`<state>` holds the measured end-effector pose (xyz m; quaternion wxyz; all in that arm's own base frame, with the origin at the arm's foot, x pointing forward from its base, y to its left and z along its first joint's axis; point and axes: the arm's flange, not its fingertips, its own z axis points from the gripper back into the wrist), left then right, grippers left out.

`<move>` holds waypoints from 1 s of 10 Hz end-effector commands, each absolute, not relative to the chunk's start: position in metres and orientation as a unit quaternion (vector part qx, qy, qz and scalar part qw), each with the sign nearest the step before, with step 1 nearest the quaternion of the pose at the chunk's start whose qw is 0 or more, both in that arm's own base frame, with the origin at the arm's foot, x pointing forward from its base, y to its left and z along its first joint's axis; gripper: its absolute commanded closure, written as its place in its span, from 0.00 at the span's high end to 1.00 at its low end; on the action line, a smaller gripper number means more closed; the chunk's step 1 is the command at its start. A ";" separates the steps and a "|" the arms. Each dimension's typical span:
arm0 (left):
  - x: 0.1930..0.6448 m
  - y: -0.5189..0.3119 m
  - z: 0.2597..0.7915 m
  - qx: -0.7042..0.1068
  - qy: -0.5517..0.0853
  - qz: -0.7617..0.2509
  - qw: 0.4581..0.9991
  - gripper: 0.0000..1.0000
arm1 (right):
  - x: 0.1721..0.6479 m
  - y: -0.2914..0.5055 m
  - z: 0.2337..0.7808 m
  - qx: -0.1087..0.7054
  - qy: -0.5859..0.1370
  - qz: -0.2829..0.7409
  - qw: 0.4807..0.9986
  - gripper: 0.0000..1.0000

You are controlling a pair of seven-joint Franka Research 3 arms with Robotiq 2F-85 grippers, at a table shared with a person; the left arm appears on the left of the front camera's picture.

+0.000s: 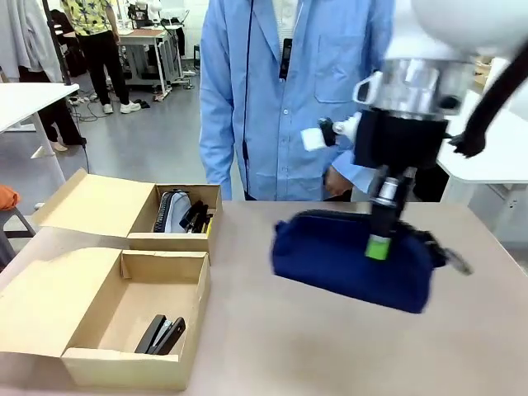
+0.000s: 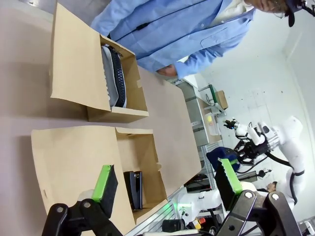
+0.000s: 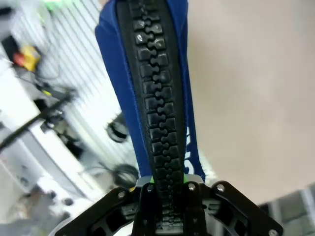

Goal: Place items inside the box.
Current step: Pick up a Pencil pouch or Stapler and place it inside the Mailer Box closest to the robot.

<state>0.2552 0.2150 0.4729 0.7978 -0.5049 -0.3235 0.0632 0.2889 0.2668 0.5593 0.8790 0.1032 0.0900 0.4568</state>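
Observation:
A navy blue zip pencil pouch (image 1: 330, 264) hangs just over the table's right half, tilted, with my right gripper (image 1: 378, 246) shut on its top. In the right wrist view the pouch's black zip (image 3: 157, 98) runs straight up from the shut right gripper (image 3: 165, 184). The near cardboard box (image 1: 124, 371) stands open at the front left, and a black stapler (image 1: 161, 334) lies in it. My left gripper (image 2: 167, 179) is open off to the side, holding nothing.
A second open box (image 1: 177, 239) behind the near one holds several dark items (image 1: 177, 210). A person in a blue coat (image 1: 289, 99) stands at the far edge, one hand (image 1: 338, 177) behind my right gripper. Bare table lies between the boxes and the pouch.

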 end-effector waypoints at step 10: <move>0.255 0.213 0.474 -0.509 -0.333 0.056 0.791 1.00 | 0.228 0.128 0.571 0.315 0.093 -0.124 0.936 0.08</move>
